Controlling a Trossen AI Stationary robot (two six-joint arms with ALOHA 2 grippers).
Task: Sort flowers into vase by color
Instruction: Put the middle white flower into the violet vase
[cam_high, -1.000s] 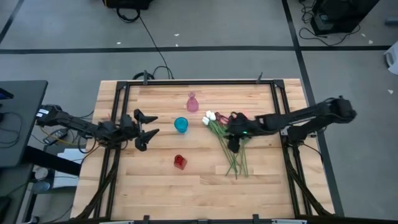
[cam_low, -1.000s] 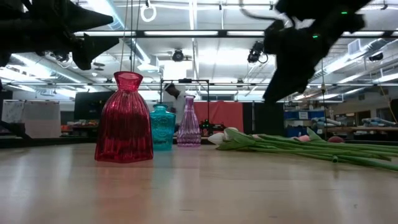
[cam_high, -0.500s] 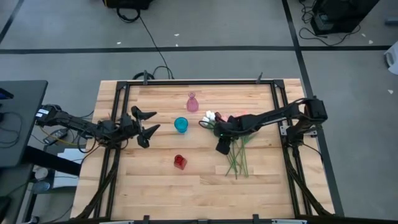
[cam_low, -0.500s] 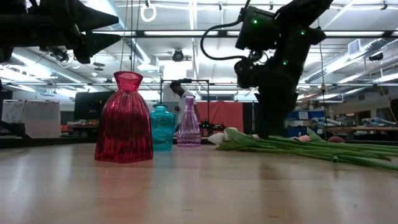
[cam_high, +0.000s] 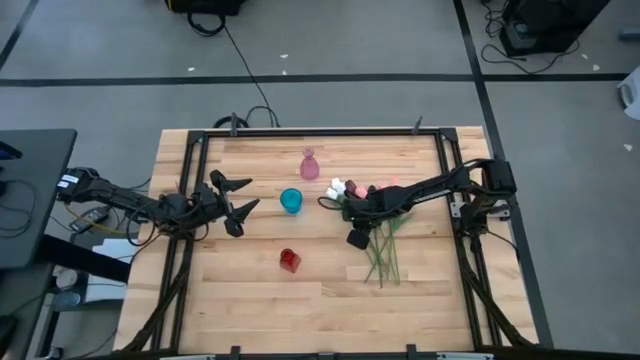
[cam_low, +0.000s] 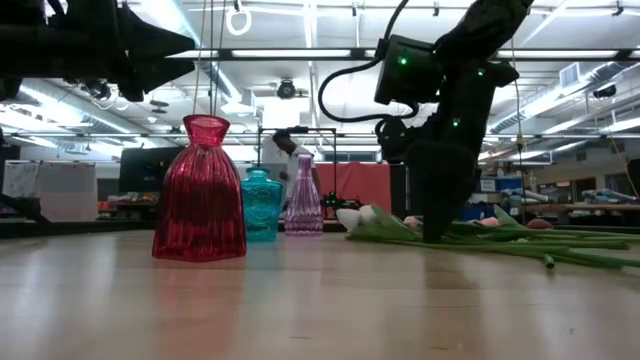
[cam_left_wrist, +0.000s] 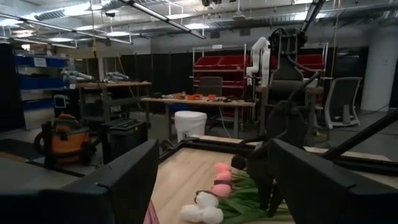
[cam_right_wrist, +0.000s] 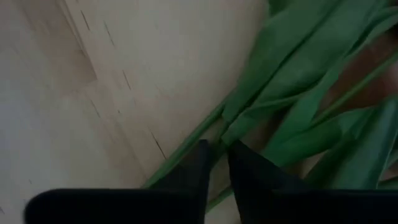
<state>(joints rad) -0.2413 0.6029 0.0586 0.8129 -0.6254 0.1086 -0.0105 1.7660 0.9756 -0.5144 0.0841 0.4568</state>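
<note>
The tulips (cam_high: 375, 225) lie in a bunch on the table's right half, with white and pink heads (cam_high: 340, 188) toward the far side and green stems running toward the near edge. My right gripper (cam_high: 355, 238) is down at the bunch's left edge, fingers almost together around a green stem (cam_right_wrist: 186, 158). Its fingers reach the tabletop in the low view (cam_low: 432, 228). My left gripper (cam_high: 238, 197) hovers open over the table's left part, left of the teal vase (cam_high: 291, 200). A pink vase (cam_high: 309, 165) and a red vase (cam_high: 290, 260) stand upright. My right gripper pinches a thin green tulip stem (cam_right_wrist: 219, 144) between its two fingers, at the left edge of the bunch, partway down the stem. The fingers (cam_right_wrist: 200, 163) come from above, pointing down, and lie across the stem. The stem rests on the table with the other flowers.
The three vases stand in a loose line left of the bunch, with the red one (cam_low: 200, 190) nearest the near edge. A dark frame (cam_high: 320, 132) runs around the table. Bare wood lies along the near side. A person (cam_low: 290, 150) shows in the room beyond.
My right gripper has come down from above the bunch to the tabletop, shifting slightly toward the table's left and near edge, and its arm has shifted toward the left. The flower heads have stayed about where they were. My left gripper has stayed about where it was.
</note>
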